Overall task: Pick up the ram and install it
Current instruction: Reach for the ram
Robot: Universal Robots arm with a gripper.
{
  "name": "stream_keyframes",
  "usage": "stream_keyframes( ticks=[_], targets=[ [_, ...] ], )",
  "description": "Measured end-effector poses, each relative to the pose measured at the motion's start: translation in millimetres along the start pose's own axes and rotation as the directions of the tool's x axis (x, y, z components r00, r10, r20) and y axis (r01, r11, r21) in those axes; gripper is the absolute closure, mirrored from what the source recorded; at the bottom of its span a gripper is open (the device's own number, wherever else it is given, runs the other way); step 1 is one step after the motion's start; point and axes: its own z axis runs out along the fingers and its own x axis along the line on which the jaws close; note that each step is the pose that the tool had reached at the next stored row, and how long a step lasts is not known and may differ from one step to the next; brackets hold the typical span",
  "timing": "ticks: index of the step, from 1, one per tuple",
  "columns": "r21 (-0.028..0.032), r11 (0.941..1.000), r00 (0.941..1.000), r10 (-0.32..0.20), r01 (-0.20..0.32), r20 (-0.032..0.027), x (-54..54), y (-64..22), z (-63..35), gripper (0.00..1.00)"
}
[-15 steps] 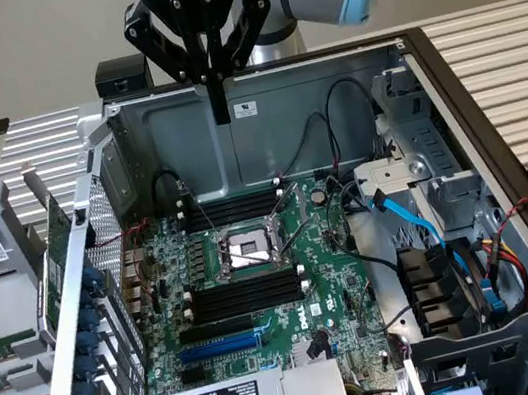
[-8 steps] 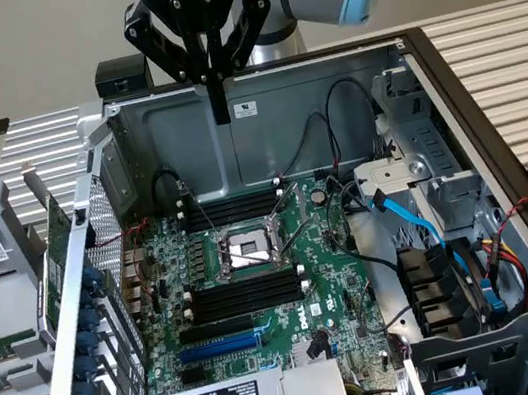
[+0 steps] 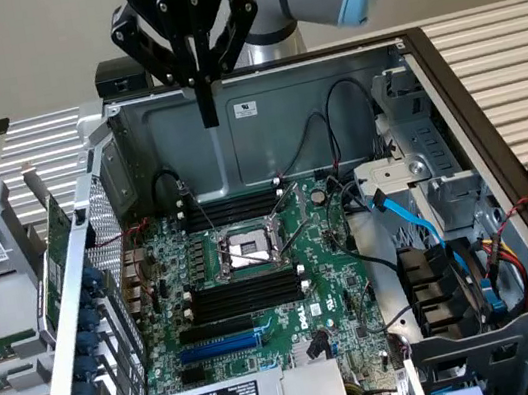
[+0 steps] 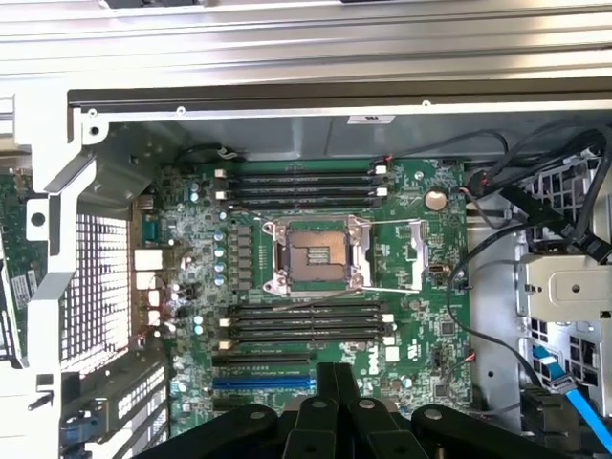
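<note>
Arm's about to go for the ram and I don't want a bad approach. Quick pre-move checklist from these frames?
1. Gripper free: ok. It is shut above the case, nothing held.
2. Ram located: ok. It stands on edge outside the case wall, on the exterior view's left.
3. Black slots free: ok. The rows either side of the CPU socket look empty.
4. White end clips open: cannot tell.
5. Cables clear of the slots: cannot tell. Some loop close by.

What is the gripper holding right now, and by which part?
Nothing. The gripper is shut and empty, and hangs above the motherboard in the open case.
</note>
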Motion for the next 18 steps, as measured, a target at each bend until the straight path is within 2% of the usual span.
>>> stream_keyframes(
  ticks=[4,11,18],
  targets=[
    [-0.0003,1.0,1.0,0.0,0.0,0.0,12.1,-1.2,-0.3,0.89],
    [-0.0012,1.0,1.0,0.005,-0.005,-0.0002,25.0,-2.7,-0.6,0.89],
    [-0.0013,1.0,1.0,0.005,-0.005,-0.0001,56.3,-7.5,-1.4,0.89]
  ],
)
